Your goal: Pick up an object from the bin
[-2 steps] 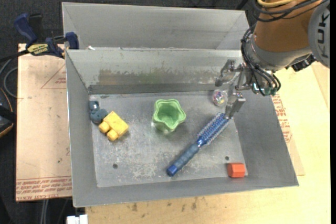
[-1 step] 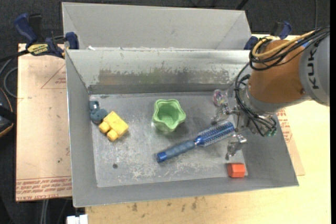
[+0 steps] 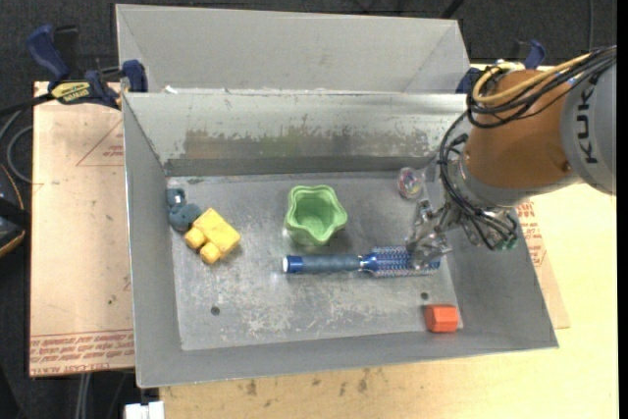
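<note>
The hand [image 3: 428, 248] is low on the right side of the bin [image 3: 294, 324], at the bristly end of a blue brush [image 3: 334, 263] lying flat. I cannot tell if the hand is spread or pressed together. A green cup [image 3: 315, 214] sits just behind the brush. An orange block [image 3: 443, 318] lies nearer the front.

A blue brush [image 3: 339, 264] lies flat right of centre on the bin [image 3: 294, 314] floor — bristle head right, handle left.
</note>
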Tool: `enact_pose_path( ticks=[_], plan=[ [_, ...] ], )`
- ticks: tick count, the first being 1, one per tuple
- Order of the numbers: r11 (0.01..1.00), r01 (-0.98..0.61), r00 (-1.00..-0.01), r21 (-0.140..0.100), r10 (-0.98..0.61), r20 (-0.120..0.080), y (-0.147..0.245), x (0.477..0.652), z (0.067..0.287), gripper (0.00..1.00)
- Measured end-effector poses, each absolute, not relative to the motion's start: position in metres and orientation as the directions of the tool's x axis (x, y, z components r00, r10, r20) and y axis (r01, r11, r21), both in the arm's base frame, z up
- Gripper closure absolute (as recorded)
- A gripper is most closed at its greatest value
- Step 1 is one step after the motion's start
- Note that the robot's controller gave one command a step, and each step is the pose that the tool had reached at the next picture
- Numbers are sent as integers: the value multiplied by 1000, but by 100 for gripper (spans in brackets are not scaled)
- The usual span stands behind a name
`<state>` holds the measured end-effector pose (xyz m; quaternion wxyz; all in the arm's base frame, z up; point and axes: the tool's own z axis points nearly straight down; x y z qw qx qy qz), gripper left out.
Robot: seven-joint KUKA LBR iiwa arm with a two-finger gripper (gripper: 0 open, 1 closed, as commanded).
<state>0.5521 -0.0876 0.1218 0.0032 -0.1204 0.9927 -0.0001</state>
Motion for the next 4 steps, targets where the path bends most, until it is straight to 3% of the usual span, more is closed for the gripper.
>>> enact_pose_path(
  ticks=[1,2,3,4],
  plan=[
    [936,-352,-936,-5,-352,-11,-84,553,239,100],
    [936,-351,-936,0,-351,-4,-84,551,234,0],
    [811,-585,-811,4,-585,2,-77,570,90,0],
    [811,-584,-811,1,-584,-1,-78,572,93,100]
  ],
)
